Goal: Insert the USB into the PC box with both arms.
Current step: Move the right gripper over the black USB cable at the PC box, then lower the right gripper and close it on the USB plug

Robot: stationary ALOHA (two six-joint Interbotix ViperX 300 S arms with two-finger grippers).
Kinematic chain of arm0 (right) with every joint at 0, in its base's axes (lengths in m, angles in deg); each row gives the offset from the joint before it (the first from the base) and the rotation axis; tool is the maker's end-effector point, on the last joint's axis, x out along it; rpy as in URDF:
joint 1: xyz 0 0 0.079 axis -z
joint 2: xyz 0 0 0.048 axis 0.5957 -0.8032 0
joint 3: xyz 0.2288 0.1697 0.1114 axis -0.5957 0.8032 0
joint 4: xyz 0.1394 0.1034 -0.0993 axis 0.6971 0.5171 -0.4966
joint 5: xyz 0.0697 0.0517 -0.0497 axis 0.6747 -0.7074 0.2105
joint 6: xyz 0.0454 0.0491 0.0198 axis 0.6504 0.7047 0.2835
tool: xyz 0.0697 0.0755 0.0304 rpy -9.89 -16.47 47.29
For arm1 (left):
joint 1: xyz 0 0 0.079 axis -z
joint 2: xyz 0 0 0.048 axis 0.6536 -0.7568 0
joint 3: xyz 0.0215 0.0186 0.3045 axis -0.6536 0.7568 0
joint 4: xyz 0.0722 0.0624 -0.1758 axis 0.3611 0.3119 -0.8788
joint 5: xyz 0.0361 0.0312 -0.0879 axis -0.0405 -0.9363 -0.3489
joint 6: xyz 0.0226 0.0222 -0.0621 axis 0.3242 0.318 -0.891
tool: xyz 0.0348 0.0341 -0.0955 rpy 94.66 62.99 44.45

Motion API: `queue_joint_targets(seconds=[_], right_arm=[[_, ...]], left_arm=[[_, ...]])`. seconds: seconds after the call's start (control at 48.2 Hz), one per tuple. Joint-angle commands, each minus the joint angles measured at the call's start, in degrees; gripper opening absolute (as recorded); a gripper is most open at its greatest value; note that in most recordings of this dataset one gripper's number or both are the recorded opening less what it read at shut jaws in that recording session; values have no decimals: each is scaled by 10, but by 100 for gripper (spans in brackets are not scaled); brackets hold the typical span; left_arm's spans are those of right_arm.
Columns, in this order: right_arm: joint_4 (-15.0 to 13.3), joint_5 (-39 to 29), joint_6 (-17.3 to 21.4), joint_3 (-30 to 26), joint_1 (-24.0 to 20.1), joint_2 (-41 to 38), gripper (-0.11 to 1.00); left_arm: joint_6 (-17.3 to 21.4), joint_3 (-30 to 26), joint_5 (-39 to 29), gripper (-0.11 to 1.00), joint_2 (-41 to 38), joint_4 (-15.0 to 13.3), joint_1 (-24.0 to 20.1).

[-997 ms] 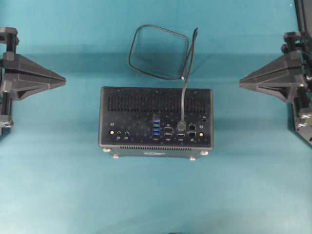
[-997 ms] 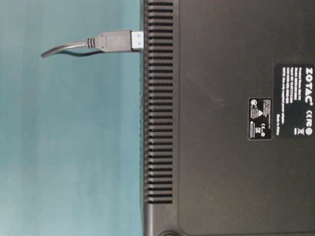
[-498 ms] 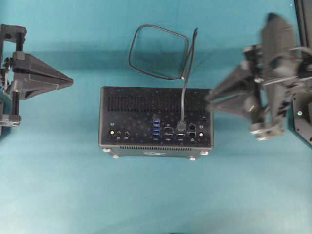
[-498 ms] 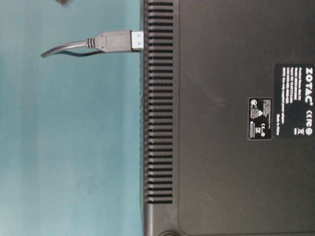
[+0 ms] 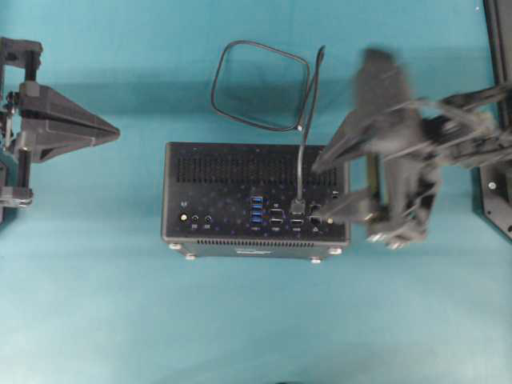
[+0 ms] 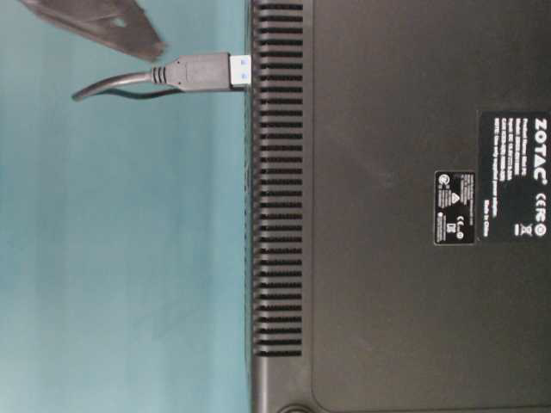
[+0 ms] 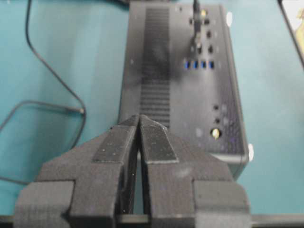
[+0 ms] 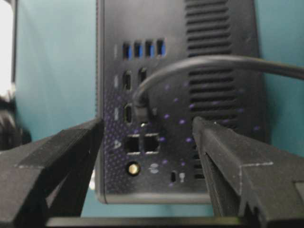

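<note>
Standing upright, USB (image 6: 200, 71) plug only partly inserted

A matt black casing with a speckled port panel is shown on the PC box (image 5: 256, 192), set upon smooth teal cloth (image 5: 120, 320).

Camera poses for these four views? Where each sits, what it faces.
Overhead: above, straight down on PC box; both grippers show, left gripper, right gripper.
Table-level: low, close on the box's side and USB; one finger intrudes.
Left wrist: behind shut fingers, facing the box.
Right wrist: behind open fingers, facing the ports.
Shared: box and USB.
</note>
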Motion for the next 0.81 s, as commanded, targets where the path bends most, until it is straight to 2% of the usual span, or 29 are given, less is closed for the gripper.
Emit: queue_joint_targets(seconds=[0.0,0.311,0.789], right_arm=[[-2,-28,7,-42,-3,-19,80],[-20,-34,7,-67,-3,-51,79],[-20,-36,7,-64,-4,-61,61]], left_arm=[[0,-13,2,8,-2,1,1],[-1,-7,2,8,1,1,1],[-1,9,3,8,6,2,-1]])
